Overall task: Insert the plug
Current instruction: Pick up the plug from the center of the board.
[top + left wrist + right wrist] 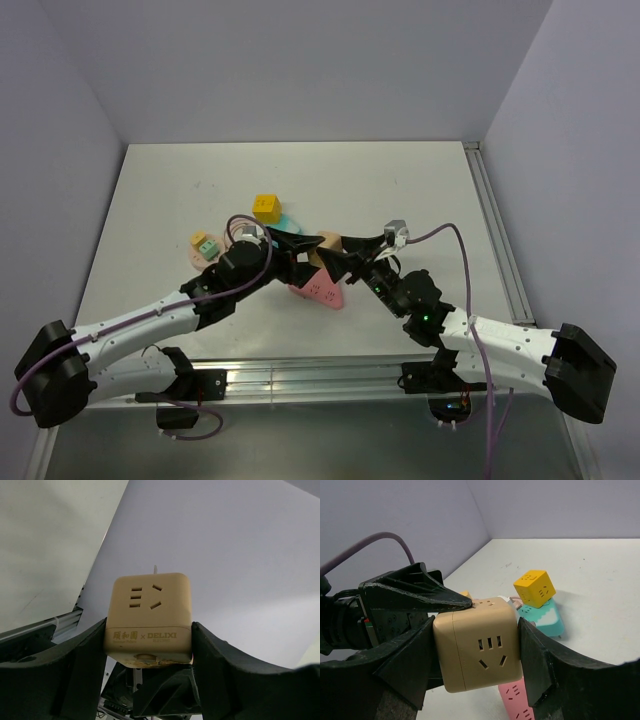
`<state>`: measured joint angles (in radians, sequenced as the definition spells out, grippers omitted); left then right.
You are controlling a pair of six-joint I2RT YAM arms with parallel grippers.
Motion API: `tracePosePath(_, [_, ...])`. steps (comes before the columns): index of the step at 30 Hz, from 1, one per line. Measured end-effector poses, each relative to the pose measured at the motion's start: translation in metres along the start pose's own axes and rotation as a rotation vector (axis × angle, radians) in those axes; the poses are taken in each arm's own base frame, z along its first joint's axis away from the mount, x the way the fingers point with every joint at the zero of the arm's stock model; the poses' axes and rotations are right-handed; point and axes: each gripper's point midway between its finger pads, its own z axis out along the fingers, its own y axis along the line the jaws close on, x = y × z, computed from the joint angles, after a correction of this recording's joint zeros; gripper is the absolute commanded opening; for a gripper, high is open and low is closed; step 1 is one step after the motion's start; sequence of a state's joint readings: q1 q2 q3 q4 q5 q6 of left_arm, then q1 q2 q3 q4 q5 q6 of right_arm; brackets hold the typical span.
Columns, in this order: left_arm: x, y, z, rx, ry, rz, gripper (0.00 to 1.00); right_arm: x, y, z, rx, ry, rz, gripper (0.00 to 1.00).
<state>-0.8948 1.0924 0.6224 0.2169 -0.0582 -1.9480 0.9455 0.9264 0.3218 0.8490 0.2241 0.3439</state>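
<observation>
Right gripper (477,647) and left gripper (149,636) both clamp the beige socket cube (487,630); I'd keep one grip firm, socket face clear, before freeing the other for the plug (211,247).

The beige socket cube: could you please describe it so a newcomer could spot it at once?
At the middle of the table, where the arms meet, the beige socket cube is held by the left gripper and right gripper. Unlike the yellow cube behind it, it is paler.
</observation>
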Motion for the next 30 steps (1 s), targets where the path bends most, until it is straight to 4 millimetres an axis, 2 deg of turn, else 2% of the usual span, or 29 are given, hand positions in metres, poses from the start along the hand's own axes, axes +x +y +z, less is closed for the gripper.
tracePosePath(1, [0.0,0.0,0.0,0.002,-0.001,0.004,0.28,0.0,0.001,0.0,-0.002,-0.002,0.0,0.2])
tracePosePath(2, [-0.001,-0.001,-0.001,0.005,-0.005,0.014,0.12,0.0,0.001,0.0,-0.004,-0.002,0.0,0.26])
tracePosePath(3, [-0.001,-0.002,-0.002,0.009,-0.01,0.025,0.07,0.0,0.002,0.0,-0.007,-0.001,0.0,0.39])
tracePosePath(4, [-0.002,-0.002,-0.003,0.012,-0.015,0.038,0.0,0.0,0.003,0.0,-0.011,0.0,0.001,0.47])
tracePosePath(6, [-0.003,-0.001,-0.005,0.011,-0.024,0.069,0.0,0.001,0.004,0.0,-0.017,0.004,0.001,0.67])
tracePosePath(10, [-0.01,0.001,-0.01,-0.001,-0.064,0.139,0.0,0.005,0.008,-0.001,-0.034,0.021,0.004,0.82])
tracePosePath(15, [-0.035,0.001,-0.024,-0.029,-0.19,0.249,0.0,0.002,0.009,-0.005,-0.036,0.028,0.002,0.86])
tracePosePath(19, [-0.054,-0.004,-0.041,-0.043,-0.277,0.369,0.0,-0.011,0.01,-0.012,-0.035,0.005,0.004,0.86])
tracePosePath(22, [-0.065,-0.005,-0.053,-0.059,-0.321,0.493,0.0,-0.016,0.004,-0.015,0.003,0.004,0.0,0.86])
tracePosePath(30, [-0.075,0.012,-0.067,-0.193,-0.291,0.9,0.0,-0.005,-0.023,-0.007,0.195,0.139,-0.032,0.78])
